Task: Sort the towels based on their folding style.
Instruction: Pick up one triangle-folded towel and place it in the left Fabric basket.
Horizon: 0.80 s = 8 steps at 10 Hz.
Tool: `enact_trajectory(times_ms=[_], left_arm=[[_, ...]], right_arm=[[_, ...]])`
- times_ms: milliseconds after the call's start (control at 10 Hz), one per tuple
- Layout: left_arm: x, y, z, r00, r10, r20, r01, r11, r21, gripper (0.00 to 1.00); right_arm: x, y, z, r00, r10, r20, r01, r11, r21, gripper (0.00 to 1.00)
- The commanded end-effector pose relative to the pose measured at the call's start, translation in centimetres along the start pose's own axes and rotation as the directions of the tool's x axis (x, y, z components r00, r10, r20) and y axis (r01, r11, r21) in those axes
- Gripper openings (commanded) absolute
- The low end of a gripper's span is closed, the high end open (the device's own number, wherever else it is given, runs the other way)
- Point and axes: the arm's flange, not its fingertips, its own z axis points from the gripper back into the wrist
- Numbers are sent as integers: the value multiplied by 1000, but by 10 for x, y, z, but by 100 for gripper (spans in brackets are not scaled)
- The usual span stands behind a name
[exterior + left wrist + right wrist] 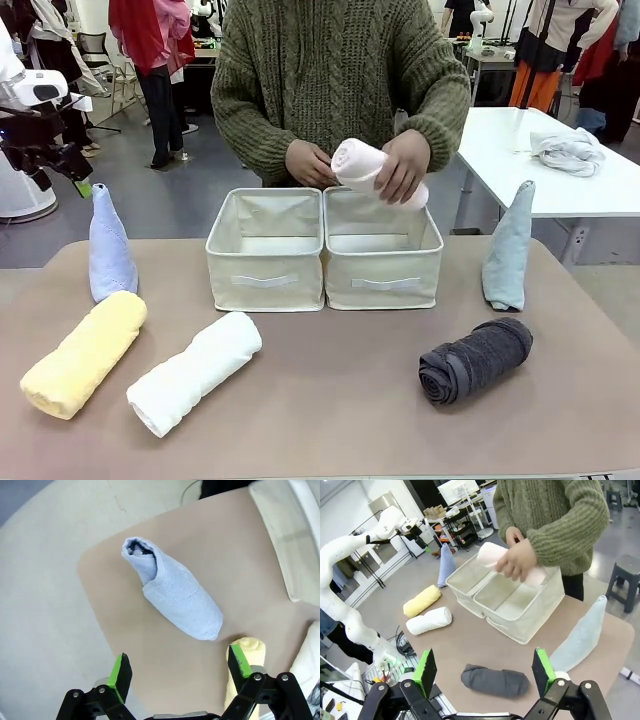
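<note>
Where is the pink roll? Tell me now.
In the front view, the pink roll is held in the person's hand above the right-hand bin, just right of centre.

Brown desk, rounded corners, fills the lower frame. Two beige fabric bins at centre, touching side by side: left bin, right bin, both open-topped. Upper right, a white desk carries a crumpled white-grey cloth bundle.
</note>
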Motion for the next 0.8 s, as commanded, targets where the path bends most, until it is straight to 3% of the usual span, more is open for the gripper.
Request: enact_trajectory(times_ms=[0, 200, 700], left_arm=[[29, -19, -15, 968, 249, -19, -245, 962, 121, 100], [54, -21, -34, 941, 338, -9, -333, 932, 144, 100], [96, -11, -68, 908, 416, -44, -396, 889, 231, 100]], right_arm=[[2, -1, -1, 1000, 17, 24, -17, 1000, 15, 100], [2, -1, -1, 1000, 17, 24, -17, 1000, 15, 100], [2, -1, -1, 1000, 17, 24, -17, 1000, 15, 100]])
